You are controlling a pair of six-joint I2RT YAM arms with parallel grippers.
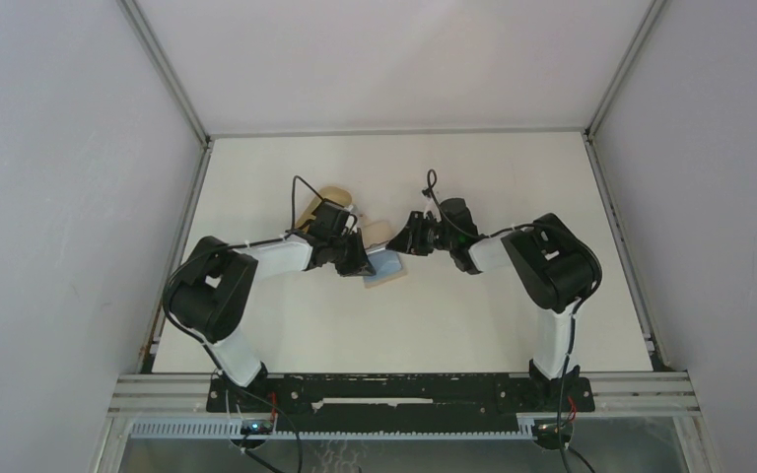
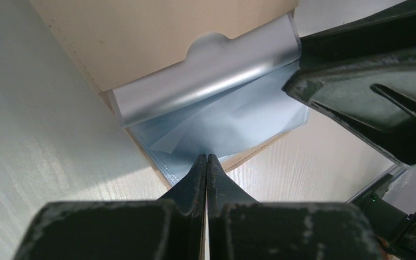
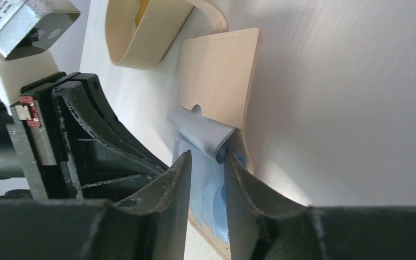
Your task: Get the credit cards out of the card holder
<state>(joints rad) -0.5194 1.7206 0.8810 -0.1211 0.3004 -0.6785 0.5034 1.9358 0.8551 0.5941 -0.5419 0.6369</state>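
**A:** Where is the card holder (image 3: 222,70)?

**B:** It lies flat on the worktop (image 1: 473,315), between the two arms and just beside the oval tray (image 3: 141,38).

**A:** And the credit cards (image 2: 222,119)?

**B:** Partly inside it. They are light blue and stick out of the tan sleeve's open end. The top card (image 3: 197,124) is bowed upward, with its free edge curled off the ones beneath.

**A:** What about the left fingers (image 2: 207,162)?

**B:** They are pressed fully together with nothing between them. Their tips are at the near edge of the blue cards, by the holder's border. I can't tell whether they actually touch.

**A:** And the right fingers (image 1: 406,243)?

**B:** They are partly apart, one on either side of that curled edge. The edge lies close to one finger and a gap shows on the other side, so the card isn't pinched.

**A:** How near are the two sets of fingers?

**B:** They are almost tip to tip over the holder.
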